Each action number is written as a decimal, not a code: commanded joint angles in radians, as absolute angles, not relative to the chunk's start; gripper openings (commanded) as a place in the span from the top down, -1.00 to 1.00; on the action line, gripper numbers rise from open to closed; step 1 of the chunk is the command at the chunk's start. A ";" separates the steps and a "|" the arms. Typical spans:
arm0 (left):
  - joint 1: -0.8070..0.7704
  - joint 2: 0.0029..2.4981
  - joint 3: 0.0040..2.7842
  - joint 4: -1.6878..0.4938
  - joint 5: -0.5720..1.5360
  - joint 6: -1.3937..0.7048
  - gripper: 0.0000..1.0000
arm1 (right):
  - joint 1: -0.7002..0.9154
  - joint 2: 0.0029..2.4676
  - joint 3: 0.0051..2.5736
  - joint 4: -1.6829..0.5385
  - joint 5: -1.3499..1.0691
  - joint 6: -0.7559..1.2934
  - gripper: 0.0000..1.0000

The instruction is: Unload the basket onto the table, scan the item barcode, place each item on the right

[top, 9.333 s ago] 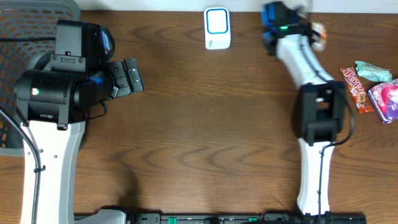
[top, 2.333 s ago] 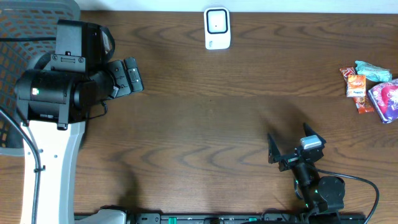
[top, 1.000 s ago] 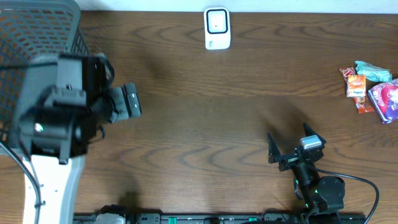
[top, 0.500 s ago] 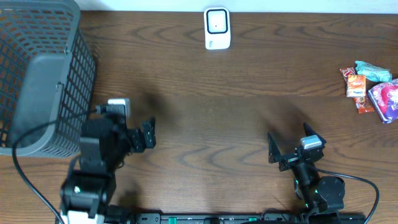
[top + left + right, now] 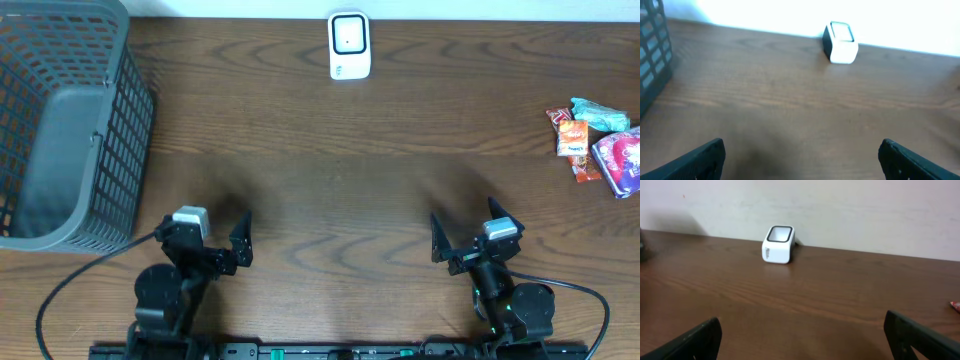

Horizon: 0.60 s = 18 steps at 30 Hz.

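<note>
The white barcode scanner (image 5: 349, 45) stands at the table's far edge, also in the left wrist view (image 5: 841, 36) and the right wrist view (image 5: 778, 244). The items lie at the far right: an orange snack packet (image 5: 571, 137), a teal packet (image 5: 603, 113) and a pink packet (image 5: 620, 162). My left gripper (image 5: 212, 232) hovers at the near edge, open and empty (image 5: 801, 152). My right gripper (image 5: 470, 232) sits at the near edge too, open and empty (image 5: 801, 327). Both are far from the items.
A grey wire basket (image 5: 60, 120) occupies the far left corner; its side shows at the left wrist view's edge (image 5: 652, 45). A red packet corner (image 5: 955, 305) peeks in at the right wrist view's right edge. A pale wall runs behind the table.
My left arm has drawn back from beside the basket to the near table edge, uncovering the basket. The right arm, stretched out earlier, has drawn back to the near edge too. The left gripper remains open; the right one, closed earlier, has opened.
</note>
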<state>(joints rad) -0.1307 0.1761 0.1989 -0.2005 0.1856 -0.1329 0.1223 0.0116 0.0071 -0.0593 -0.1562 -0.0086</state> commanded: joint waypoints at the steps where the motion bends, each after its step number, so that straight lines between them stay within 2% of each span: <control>1: -0.125 0.104 0.131 -0.150 0.194 -0.124 -0.96 | 0.125 0.005 0.006 -0.064 -0.148 -0.001 -0.98; 12: -0.064 0.001 0.004 0.080 0.169 -0.124 -0.95 | 0.125 0.005 0.006 -0.064 -0.148 -0.001 -0.99; 18: -0.022 0.001 0.004 0.016 0.165 -0.113 -0.96 | 0.125 0.005 0.006 -0.064 -0.148 -0.001 -0.99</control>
<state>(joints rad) -0.0498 0.0101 0.0116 0.0402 0.1772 -0.1322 0.1223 0.0120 0.0071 -0.0593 -0.1562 -0.0086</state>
